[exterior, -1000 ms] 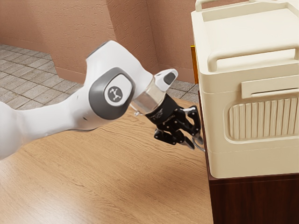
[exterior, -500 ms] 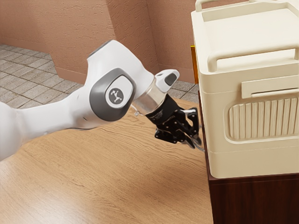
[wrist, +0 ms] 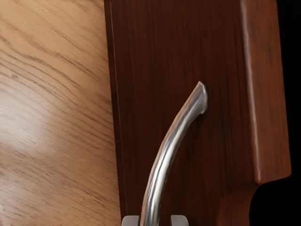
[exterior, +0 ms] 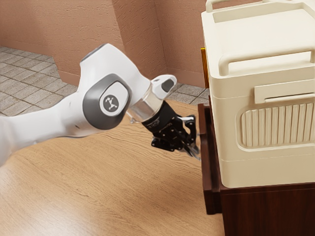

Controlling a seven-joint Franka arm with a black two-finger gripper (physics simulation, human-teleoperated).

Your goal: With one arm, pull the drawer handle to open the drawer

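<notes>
Fingers (exterior: 192, 150) clasp the curved metal handle (wrist: 162, 160) of a drawer (exterior: 208, 172) standing out from its dark wooden cabinet (exterior: 266, 211).

Versus 0.5 s ago: drawer front (exterior: 209, 184) now stands out from cabinet (exterior: 261, 211); gripper (exterior: 195, 150) shifted toward exterior view's left.

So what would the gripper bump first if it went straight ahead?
Probably the drawer's front, just behind the metal handle my gripper is at. I can't tell how wide the gap is.
</notes>
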